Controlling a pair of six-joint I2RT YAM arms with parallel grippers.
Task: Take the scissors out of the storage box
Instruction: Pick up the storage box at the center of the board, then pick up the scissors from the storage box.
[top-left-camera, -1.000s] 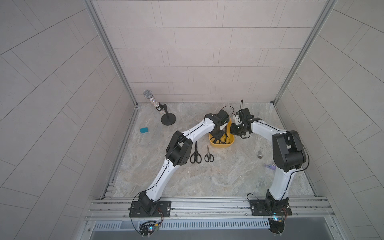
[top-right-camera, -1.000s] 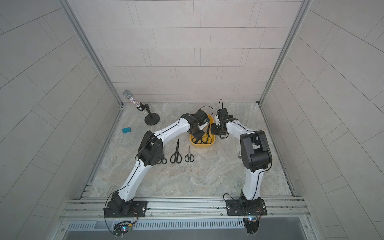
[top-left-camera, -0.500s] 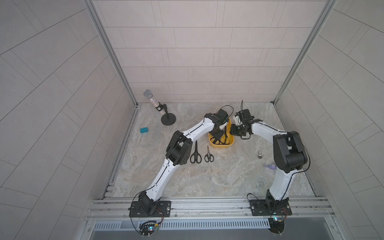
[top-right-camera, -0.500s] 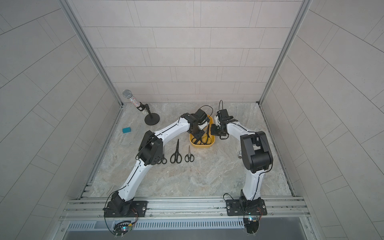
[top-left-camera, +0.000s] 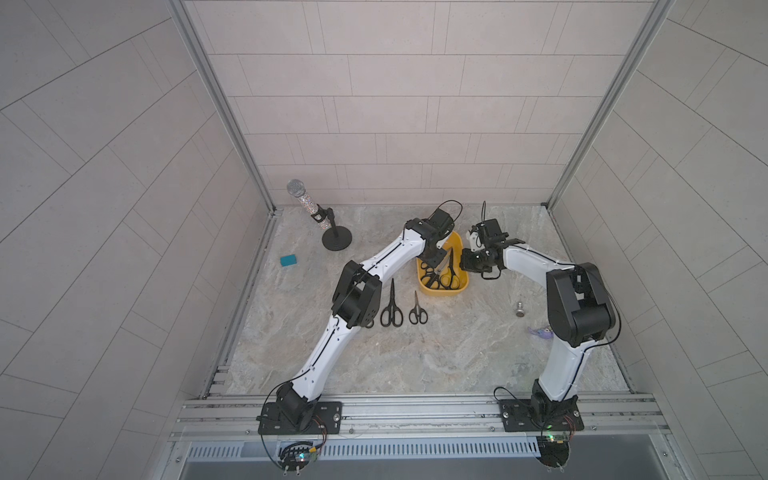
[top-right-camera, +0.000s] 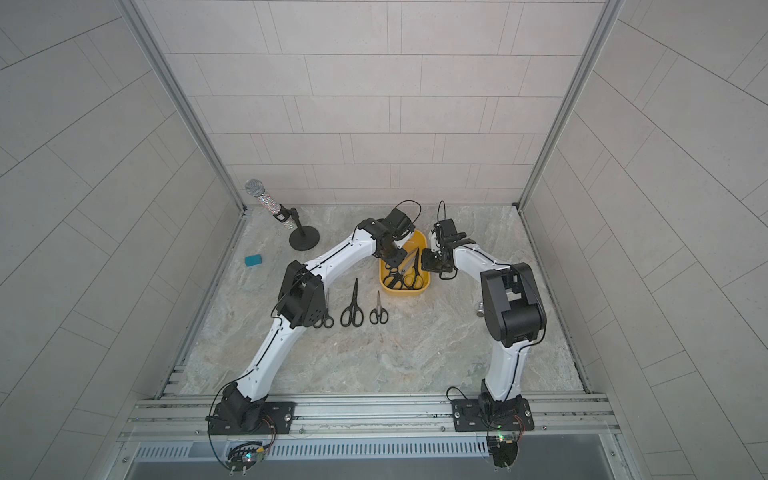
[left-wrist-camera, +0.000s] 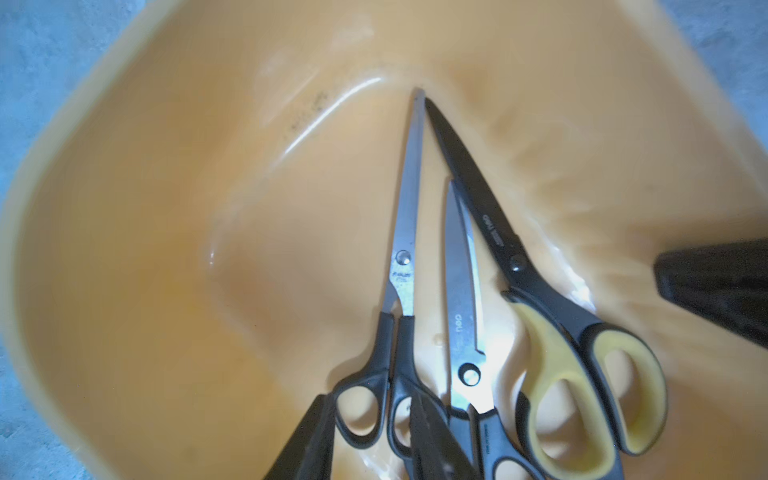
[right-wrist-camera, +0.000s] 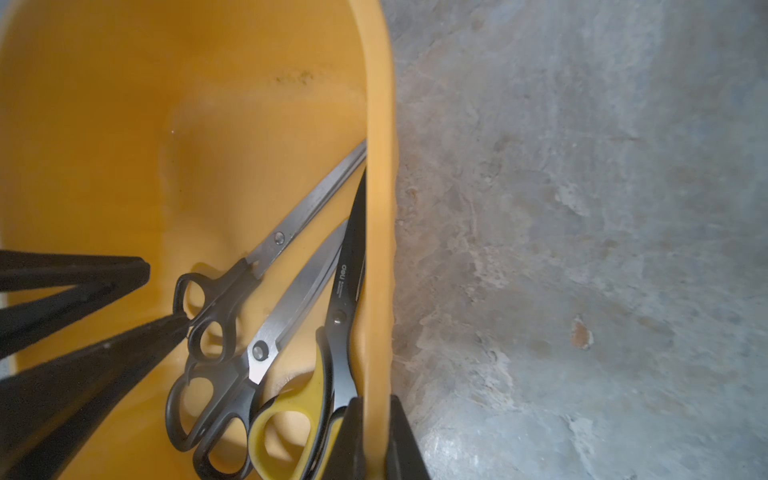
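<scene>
Inside the yellow storage box, our left gripper (left-wrist-camera: 370, 401) stands part-open astride a handle loop of the slim scissors (left-wrist-camera: 409, 208); we cannot tell if it grips. The right gripper (right-wrist-camera: 376, 405) clamps the wall of the yellow storage box (right-wrist-camera: 378, 124), where the yellow-handled scissors (left-wrist-camera: 542, 332) also lie.

Pale grey tiled panels close the cell in: a back wall (top-left-camera: 399, 124) laid in straight courses, and side walls (top-left-camera: 104, 216) whose joints run on the slant. Silvery metal posts (top-left-camera: 224, 112) stand in both rear corners. The floor (top-left-camera: 436, 357) has a beige-grey marbled stone pattern (matt, with only faint, soft shadows under even light). Along the near edge runs a ribbed aluminium rail (top-left-camera: 415, 409), with a slotted grille (top-left-camera: 415, 449) below it
</scene>
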